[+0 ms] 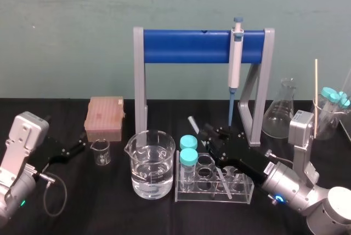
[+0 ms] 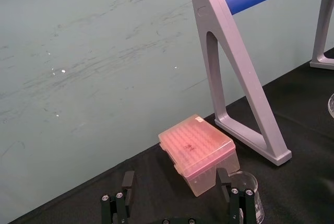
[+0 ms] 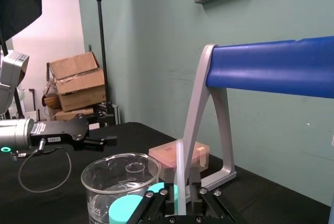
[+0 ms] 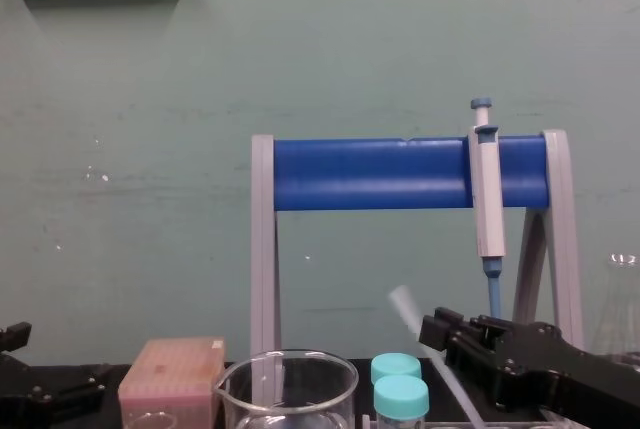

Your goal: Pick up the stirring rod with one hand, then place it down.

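Observation:
The stirring rod [image 1: 192, 122] is a thin translucent stick that slants up and away over the clear test tube rack [image 1: 184, 195], with its lower end down among the rack's holes. My right gripper [image 1: 214, 136] reaches over the rack. The rod [image 3: 180, 174] slants between its black fingers [image 3: 156, 201]. The jaws are slightly apart, with a small gap on either side of the rod. From the chest, the rod [image 4: 405, 307] juts up and left of the right gripper [image 4: 437, 331]. My left gripper [image 1: 74, 149] rests open on the table at the far left, holding nothing.
A large glass beaker [image 1: 152, 164] stands left of the rack, with two teal-capped tubes [image 1: 188, 157] in the rack's left end. A small beaker [image 1: 101, 152] and a pink tip box [image 1: 104, 117] are further left. The blue-barred stand [image 1: 186, 46] holding a pipette [image 1: 236, 59] is behind, and a flask [image 1: 279, 113] is at the right.

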Robot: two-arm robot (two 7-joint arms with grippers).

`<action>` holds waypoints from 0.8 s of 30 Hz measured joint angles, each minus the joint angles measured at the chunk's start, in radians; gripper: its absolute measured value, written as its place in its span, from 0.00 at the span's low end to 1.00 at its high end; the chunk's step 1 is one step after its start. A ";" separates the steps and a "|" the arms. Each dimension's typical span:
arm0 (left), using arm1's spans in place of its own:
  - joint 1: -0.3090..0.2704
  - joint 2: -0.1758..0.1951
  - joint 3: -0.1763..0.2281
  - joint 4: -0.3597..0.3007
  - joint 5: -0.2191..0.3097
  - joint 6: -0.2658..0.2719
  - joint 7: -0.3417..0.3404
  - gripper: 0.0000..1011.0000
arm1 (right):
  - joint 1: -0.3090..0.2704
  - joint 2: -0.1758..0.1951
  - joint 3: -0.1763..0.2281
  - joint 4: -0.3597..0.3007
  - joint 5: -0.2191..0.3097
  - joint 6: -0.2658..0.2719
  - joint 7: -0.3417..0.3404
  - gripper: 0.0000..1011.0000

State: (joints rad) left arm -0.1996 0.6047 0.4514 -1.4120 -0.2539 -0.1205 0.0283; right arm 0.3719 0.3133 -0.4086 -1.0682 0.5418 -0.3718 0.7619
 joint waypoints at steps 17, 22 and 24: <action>0.000 0.000 0.000 0.000 0.000 0.000 0.000 0.99 | 0.000 0.001 0.001 -0.001 0.003 -0.001 0.003 0.70; 0.000 0.000 0.000 0.000 0.000 0.000 0.000 0.99 | 0.000 0.001 0.001 -0.002 0.004 0.000 0.003 0.85; 0.000 0.000 0.000 0.000 0.000 0.000 0.000 0.99 | -0.010 0.011 0.001 -0.022 -0.002 0.007 -0.002 0.89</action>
State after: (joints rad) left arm -0.1995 0.6047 0.4514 -1.4120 -0.2539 -0.1205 0.0283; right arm 0.3619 0.3241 -0.4076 -1.0900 0.5395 -0.3644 0.7603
